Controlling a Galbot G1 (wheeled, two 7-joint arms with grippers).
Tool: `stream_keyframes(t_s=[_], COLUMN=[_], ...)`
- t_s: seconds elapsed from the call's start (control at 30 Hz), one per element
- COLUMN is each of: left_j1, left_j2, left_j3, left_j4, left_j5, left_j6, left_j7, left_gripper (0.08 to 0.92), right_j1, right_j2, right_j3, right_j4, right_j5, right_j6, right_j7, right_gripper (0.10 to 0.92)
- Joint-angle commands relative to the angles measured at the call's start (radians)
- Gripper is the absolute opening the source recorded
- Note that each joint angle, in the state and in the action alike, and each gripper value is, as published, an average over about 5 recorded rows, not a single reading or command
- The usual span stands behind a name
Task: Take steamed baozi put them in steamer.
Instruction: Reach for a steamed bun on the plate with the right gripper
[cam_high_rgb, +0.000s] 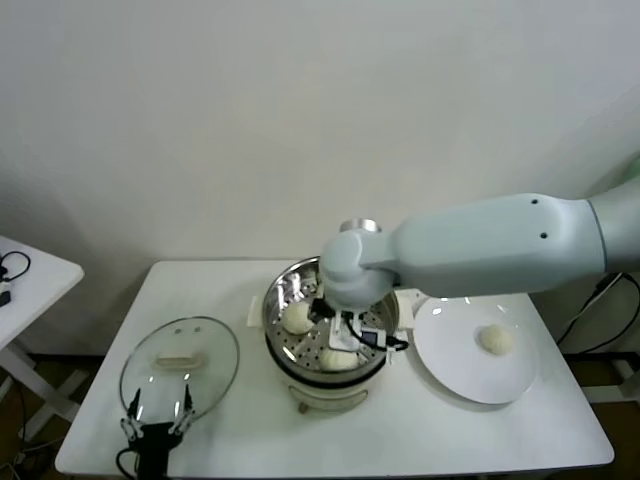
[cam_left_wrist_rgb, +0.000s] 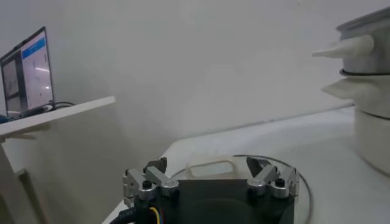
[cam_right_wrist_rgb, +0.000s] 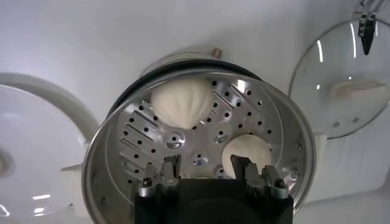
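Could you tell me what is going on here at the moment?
The right gripper is down inside the steamer, its fingers around a baozi. Two steamed baozi lie on the perforated tray, and one more waits on the white plate beside the steamer. The left gripper is parked, open, at the near edge of the glass lid.

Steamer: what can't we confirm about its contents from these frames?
- Right wrist view: the right gripper body hides the near part of the steamer tray. Only two baozi show clearly.
- Head view: the right arm covers the steamer's middle, so a bun under it can't be ruled out.
- Left wrist view: the steamer is cut off by the edge and seen from outside, so its contents are hidden.
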Motion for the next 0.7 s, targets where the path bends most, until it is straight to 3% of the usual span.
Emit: stream_keyframes(t_s=[0.03,0.2,0.37,0.7], left_j1=[-0.001,0.000,0.005,0.007], left_j2=[0.002,0.001,0.001,-0.001], left_j3=[-0.002,0.003,0.001,0.010], left_j4=[0.004,0.002,-0.003,-0.018], left_j5=[0.000,0.003,0.003,0.003], left_j6=[-0.005,-0.009,-0.012,-0.008], left_j7=[-0.003,-0.005,-0.007,-0.012], left_gripper=[0.823,0.823,0.823,0.823], right_j1=[0.004,0.059,0.102,0.267], right_j2=[0.000,-0.053,-0.128,-0.387], right_j3=[0.017,-0.007,-0.009,-0.240], right_j4=[-0.027,-0.023,-0.039,-0.130], right_j5=[0.101,0.293,0.320,0.501], right_j6=[0.001,0.026,0.041,-0.090], right_j7=[-0.008,-0.035,-0.043,0.012], right_gripper=[0.606,0.673,0.796,0.823])
